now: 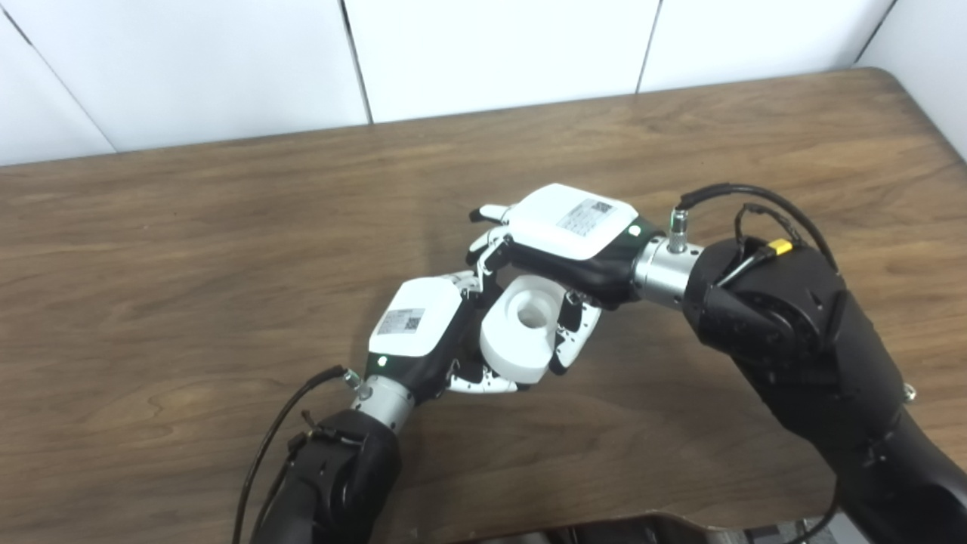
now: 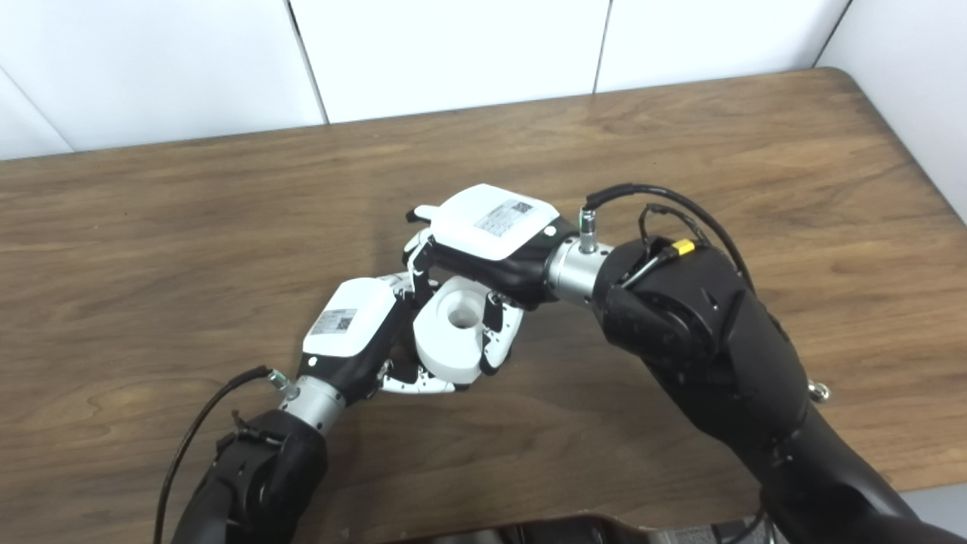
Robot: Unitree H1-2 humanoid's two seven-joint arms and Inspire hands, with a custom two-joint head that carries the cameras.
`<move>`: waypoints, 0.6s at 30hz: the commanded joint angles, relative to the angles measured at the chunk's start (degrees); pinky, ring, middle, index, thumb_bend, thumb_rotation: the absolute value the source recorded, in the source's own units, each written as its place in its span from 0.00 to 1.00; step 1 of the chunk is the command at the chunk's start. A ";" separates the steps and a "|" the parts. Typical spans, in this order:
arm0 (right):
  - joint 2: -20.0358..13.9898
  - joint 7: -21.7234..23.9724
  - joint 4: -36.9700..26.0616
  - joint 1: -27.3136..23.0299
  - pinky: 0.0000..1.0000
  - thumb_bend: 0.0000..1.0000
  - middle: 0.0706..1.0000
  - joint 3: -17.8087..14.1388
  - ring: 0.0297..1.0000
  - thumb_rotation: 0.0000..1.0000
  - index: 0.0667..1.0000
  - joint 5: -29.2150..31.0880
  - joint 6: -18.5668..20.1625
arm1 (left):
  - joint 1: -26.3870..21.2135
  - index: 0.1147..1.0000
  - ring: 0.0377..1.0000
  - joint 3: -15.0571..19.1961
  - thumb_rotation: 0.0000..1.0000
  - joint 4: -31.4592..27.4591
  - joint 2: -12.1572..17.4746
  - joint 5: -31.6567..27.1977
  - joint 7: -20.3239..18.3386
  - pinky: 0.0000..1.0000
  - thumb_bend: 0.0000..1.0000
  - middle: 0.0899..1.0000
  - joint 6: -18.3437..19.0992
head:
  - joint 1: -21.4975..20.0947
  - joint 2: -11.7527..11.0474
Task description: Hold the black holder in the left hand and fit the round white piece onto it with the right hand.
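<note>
White and round, the piece (image 1: 521,329) with a hollow bore in its top face sits between the two hands above the middle of the wooden table (image 1: 189,249), but the largest thing in view is that table itself, a brown grain-patterned top running up to a wall of white panels (image 1: 491,53) at the far edge. Next in size are the two black arms rising from the bottom edge: the right arm (image 1: 801,340) is bulky, with a black cable looping over its wrist and a small yellow connector (image 1: 780,246) on top, and the left arm (image 1: 332,476) is slimmer, with a thin cable hanging off its left side. The right hand (image 1: 563,242), white-backed with a printed label, reaches in from the right and curls over the round white piece, its thumb against the piece's right flank and its fingers (image 1: 491,249) bent down behind it, so it is clamped on the piece. The left hand (image 1: 423,332), also white-backed and labelled, comes up from below left and presses against the piece's left side, with fingertips (image 1: 483,384) showing under the piece's lower edge; its fingers are closed around something, but the black holder itself is hidden behind the hand and the white piece, so I cannot tell what it grips. A small green light glows on each wrist.
</note>
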 commanded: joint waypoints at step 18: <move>-0.15 1.01 0.42 -0.71 0.91 0.73 0.83 0.76 0.98 0.18 0.54 -2.23 -1.24 | 0.53 0.42 0.86 -0.80 0.05 -0.09 -0.02 0.12 -3.21 0.84 0.52 0.76 1.44 | 0.01 0.28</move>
